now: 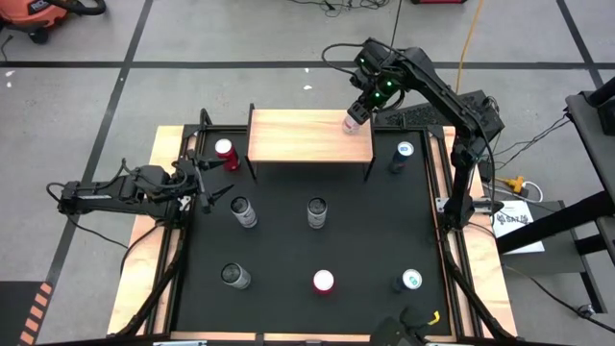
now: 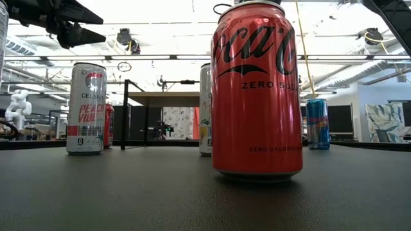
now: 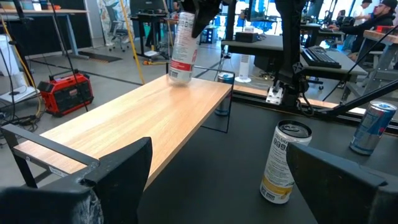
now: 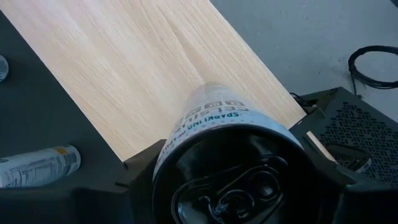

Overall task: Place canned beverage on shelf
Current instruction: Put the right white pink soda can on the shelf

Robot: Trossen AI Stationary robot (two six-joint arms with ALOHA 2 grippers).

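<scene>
Nearest me on the black mat stands a red can, with two others along the same near row, one grey and one blue. Past them, mid-mat, sit two more grey cans, and a further blue one stands by the shelf's right end.

The left gripper waits at the mat's left edge, jaws apart and empty, close to a red can beside the shelf's left legs.

Farthest back, the right gripper is clamped on a white can and holds it just above the far right corner of the shelf, tilted, not yet resting on the wood.

I judge this the placing step: the can needs righting, lowering until its base seats flat, then letting go.
</scene>
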